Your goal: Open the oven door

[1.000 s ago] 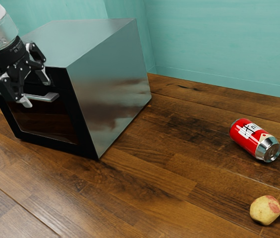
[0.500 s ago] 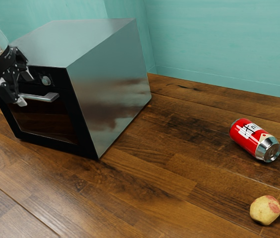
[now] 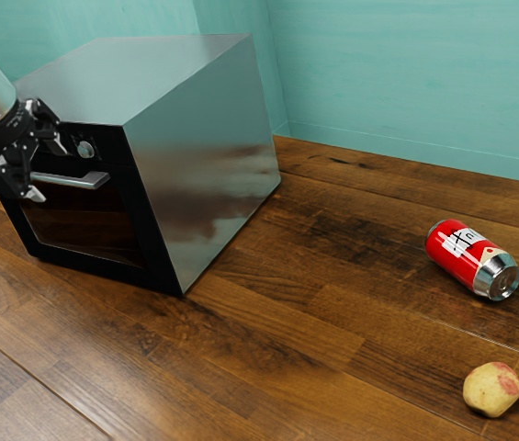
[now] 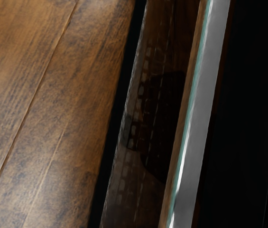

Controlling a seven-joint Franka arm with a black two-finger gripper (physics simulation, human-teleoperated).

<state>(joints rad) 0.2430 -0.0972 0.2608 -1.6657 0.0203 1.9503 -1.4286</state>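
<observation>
One claw (image 3: 50,172), mine: fingers spread apart, near the handle (image 3: 89,181) | oven door (image 3: 84,225): shut, on the front facing me | red can (image 3: 470,260): lying on the wooden table (image 3: 277,358), well apart from the door, fruit (image 3: 491,390) near it

On the red can (image 3: 473,260), lying on its side, a white label (image 3: 463,242) carries slanted black lettering: one big character made of crossed strokes, X-like or t-like, then smaller ones, of which one looks like an n; I cannot make out the whole word. Tiny pale marks stand on the arm's black collar (image 3: 17,123), and more of them around the knob (image 3: 85,149) on the front of the oven (image 3: 190,184), all too small to read. No other lettering or number is legible.
</observation>
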